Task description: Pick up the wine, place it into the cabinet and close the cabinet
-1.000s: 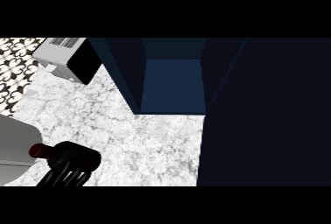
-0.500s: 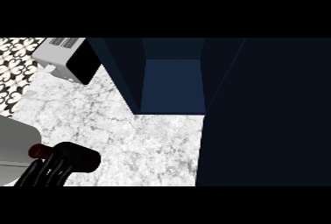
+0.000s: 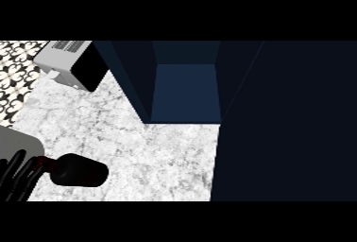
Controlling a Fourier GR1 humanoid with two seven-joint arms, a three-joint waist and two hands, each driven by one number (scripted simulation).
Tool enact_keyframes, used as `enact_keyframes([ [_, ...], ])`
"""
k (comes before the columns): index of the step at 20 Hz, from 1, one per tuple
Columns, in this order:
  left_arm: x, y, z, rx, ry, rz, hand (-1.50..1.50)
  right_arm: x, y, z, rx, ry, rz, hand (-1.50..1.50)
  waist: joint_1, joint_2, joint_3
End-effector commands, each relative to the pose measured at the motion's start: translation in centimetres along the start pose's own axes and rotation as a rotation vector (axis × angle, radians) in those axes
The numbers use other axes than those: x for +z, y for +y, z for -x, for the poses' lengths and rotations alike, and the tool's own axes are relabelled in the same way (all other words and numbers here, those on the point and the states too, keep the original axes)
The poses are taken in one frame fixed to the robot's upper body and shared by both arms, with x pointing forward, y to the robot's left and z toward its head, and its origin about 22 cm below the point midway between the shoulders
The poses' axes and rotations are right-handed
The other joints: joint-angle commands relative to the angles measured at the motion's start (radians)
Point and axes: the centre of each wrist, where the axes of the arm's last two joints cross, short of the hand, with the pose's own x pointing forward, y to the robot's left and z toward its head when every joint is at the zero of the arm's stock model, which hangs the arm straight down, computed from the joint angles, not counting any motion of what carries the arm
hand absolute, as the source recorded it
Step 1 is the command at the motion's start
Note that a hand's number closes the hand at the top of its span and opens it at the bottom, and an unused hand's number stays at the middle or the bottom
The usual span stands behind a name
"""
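Observation:
The wine bottle (image 3: 78,171) is black with a dark red neck (image 3: 45,163) and stands on the marble counter (image 3: 132,142) at the lower left. My left hand (image 3: 15,176) shows at the left edge beside the bottle's neck, its black fingers long and nearly straight and not wrapped round the bottle's body. Whether they touch the neck I cannot tell. The dark blue cabinet (image 3: 185,92) stands open at the top centre, and its inside looks bare. Its door (image 3: 286,123) fills the right side. My right hand does not show.
A grey and black appliance (image 3: 70,64) sits at the counter's back left, in front of a patterned tile wall (image 3: 15,66). A light grey shape (image 3: 14,142) lies at the left edge just above my hand.
My left hand has slid left off the bottle's body, which now shows fully. The bottle has stayed in place.

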Motion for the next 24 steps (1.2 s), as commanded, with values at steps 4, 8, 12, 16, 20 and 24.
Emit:
enact_keyframes([
  [4,0.5,1.5,-3.1,0.119,-0.086,0.014,-1.5,1.9,0.0,-2.7,-0.008,-0.05,-0.009,-1.5,-0.003,-0.001,0.0],
  [8,-0.6,4.3,-3.3,0.123,-0.048,0.02,-1.5,0.5,0.2,-2.4,-0.018,-0.032,-0.011,-1.5,0.001,0.003,-0.001],
  [12,-0.3,5.6,-0.3,0.175,-0.026,0.002,-1.5,2.5,0.0,-3.8,-0.005,-0.032,-0.019,-1.5,-0.007,0.001,-0.001],
  [16,0.8,7.6,0.2,0.149,0.048,0.0,-1.5,2.4,0.4,-3.7,-0.011,-0.032,-0.015,-1.5,-0.004,0.002,0.0],
  [20,-2.0,6.3,3.1,0.147,0.062,0.016,-1.5,2.3,0.0,-4.4,0.012,-0.03,-0.036,-1.5,-0.014,0.004,0.0],
  [24,-2.1,8.5,4.1,0.175,0.088,0.016,-1.5,0.1,0.0,-2.7,-0.015,-0.035,-0.035,-1.5,-0.005,0.005,0.0],
])
